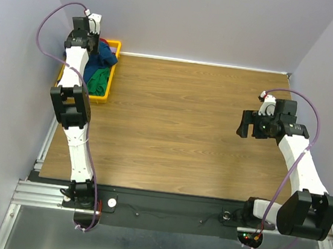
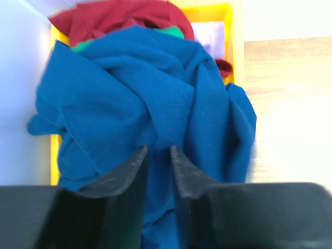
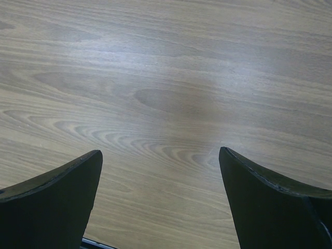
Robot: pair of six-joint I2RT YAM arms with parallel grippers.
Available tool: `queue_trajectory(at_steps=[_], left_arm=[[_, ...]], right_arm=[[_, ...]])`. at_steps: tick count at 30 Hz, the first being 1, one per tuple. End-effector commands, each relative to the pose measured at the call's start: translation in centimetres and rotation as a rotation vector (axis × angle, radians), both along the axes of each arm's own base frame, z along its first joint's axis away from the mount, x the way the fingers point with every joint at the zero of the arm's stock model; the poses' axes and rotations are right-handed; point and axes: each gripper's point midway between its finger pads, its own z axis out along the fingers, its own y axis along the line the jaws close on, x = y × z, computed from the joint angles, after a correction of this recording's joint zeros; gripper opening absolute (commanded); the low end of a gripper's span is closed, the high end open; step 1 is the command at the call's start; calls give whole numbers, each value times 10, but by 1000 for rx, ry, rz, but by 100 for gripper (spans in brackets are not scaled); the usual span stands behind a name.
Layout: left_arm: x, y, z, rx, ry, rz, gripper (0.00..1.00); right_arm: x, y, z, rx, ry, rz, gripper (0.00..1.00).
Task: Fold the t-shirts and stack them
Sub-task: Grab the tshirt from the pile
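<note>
The t-shirts lie bunched in a yellow tray (image 2: 231, 15) at the table's far left. A blue t-shirt (image 2: 145, 88) is on top, over a green one (image 2: 176, 32) and a dark red one (image 2: 119, 15). My left gripper (image 2: 159, 151) reaches down over the heap, its jaws drawn close with no cloth pinched between them. In the top view the left wrist covers part of the blue t-shirt (image 1: 106, 54) and the green one (image 1: 99, 81). My right gripper (image 3: 161, 155) hangs wide open over bare wood at the right (image 1: 247, 123), holding nothing.
The yellow tray (image 1: 116, 48) sits against the left wall at the wooden table's (image 1: 179, 120) back corner. Walls close in the left, back and right sides. A metal rail and the arm bases run along the near edge (image 1: 162, 212).
</note>
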Motion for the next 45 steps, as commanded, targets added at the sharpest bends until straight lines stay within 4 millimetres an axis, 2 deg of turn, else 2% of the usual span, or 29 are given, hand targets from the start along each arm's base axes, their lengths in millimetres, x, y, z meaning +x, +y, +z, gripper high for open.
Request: queue_trajectory(at_steps=[1,4,5,7,8,9,10,11,13,19,25,28,31,33,36,38,39,40,43,45], left_arm=[[6,7,74,40,-163,-1,26],[4,5,88,49,-184,-9,13],[3,6,92,53,-189,-9,6],[1,6,100,64,-200,-10,4],[0,6,100,66,-200,-11,6],[-1,7,100,68,-198,-10,14],[-2,6,100,65,-196,-9,29],[-2,5,98,63,-191,-12,55],[-1,7,92,62,-180,-6,66],[7,12,54,64,-118,12,68],[13,19,27,81,-85,31,66],[15,21,19,86,-73,30,63],[17,20,14,79,-70,26,53],[18,18,18,71,-81,20,42],[18,16,27,64,-98,10,32],[17,15,33,56,-107,1,21],[17,14,35,54,-110,-1,5],[16,14,38,52,-114,-1,0],[15,12,51,24,-138,-14,0],[12,9,76,1,-187,-28,0]], right_arm=[[10,1,21,2,-61,21,100],[9,2,23,2,-66,20,100],[9,2,24,1,-68,21,100],[7,2,24,2,-70,22,100],[7,2,24,2,-73,22,100],[6,2,24,1,-72,23,100],[6,3,24,4,-72,24,100],[5,3,25,6,-74,24,100],[5,3,25,4,-78,24,100],[6,1,21,-4,-65,18,100],[8,-1,18,-9,-54,11,100],[9,-2,16,-12,-47,10,100],[10,-2,14,-10,-39,11,100],[10,-2,14,-10,-38,10,100],[10,-1,14,-8,-36,13,100],[10,-1,14,-7,-36,14,100],[10,-1,13,-6,-35,14,100],[10,-1,14,-7,-36,14,100],[8,-1,15,-7,-43,14,100],[8,-1,16,-7,-48,16,100]])
